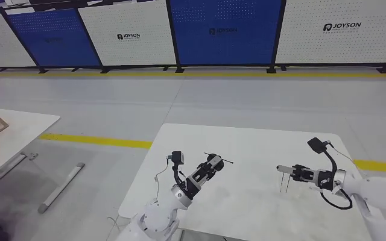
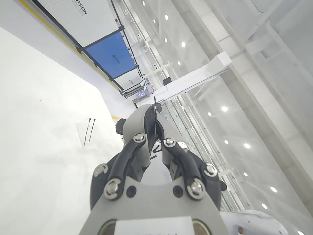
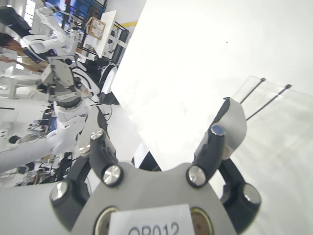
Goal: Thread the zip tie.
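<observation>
Top view: a white surface (image 1: 253, 144) with rounded corners is seen, with broad bare room left between the arms. A zip tie (image 1: 218, 158) is held crosswise by the left gripper (image 1: 215, 161). The right gripper (image 1: 284, 170) is placed just beside two spare ties (image 1: 284, 184).

Left wrist view: the fingers (image 2: 140, 123) are clamped on the tie.

Right wrist view: the fingers (image 3: 233, 121) are spread apart, and the spare ties are laid on a clear sheet (image 3: 288, 113).

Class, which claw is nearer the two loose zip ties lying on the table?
Right. The right claw hangs open close by the loose zip ties; the left claw, shut on another zip tie, is far across the table.
</observation>
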Motion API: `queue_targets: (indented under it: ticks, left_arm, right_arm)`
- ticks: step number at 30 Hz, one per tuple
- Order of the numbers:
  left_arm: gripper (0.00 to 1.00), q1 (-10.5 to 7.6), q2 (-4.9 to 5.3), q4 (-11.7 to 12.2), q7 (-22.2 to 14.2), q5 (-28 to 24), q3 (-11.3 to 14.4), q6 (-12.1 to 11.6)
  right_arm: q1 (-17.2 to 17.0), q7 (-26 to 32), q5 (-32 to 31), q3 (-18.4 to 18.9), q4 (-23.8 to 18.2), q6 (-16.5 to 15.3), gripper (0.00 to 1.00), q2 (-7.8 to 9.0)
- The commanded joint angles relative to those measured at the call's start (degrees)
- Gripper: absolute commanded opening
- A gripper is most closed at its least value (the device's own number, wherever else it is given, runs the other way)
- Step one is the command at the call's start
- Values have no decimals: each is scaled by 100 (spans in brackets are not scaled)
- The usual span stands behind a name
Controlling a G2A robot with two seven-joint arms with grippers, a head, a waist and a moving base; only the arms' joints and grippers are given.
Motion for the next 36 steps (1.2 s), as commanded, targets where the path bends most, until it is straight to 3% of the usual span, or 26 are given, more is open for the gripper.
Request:
queue_targets:
  ticks: [1, 5, 8, 14, 16, 28, 33, 36]
  left_arm:
    - [0, 0, 0, 0, 0, 0, 0, 0]
    - [0, 0, 0, 0, 0, 0, 0, 0]
    - [0, 0, 0, 0, 0, 0, 0, 0]
    - [0, 0, 0, 0, 0, 0, 0, 0]
    - [0, 0, 0, 0, 0, 0, 0, 0]
    - [0, 0, 0, 0, 0, 0, 0, 0]
    - [0, 0, 0, 0, 0, 0, 0, 0]
    - [0, 0, 0, 0, 0, 0, 0, 0]
  right_arm:
    - [0, 9, 280, 0, 0, -2, 100, 0]
    - [0, 9, 280, 0, 0, -2, 100, 0]
    - [78, 161, -138, -168, -30, 124, 100, 12]
    - [850, 690, -814, -644, 714, 310, 100, -18]
    - [1087, 636, -929, -794, 951, 560, 100, -56]
    - [1057, 618, -1027, -860, 945, 558, 100, -56]
    - [1362, 946, -1269, -1226, 1186, 766, 100, -109]
    - [1448, 623, -1200, -1238, 1299, 900, 100, -144]
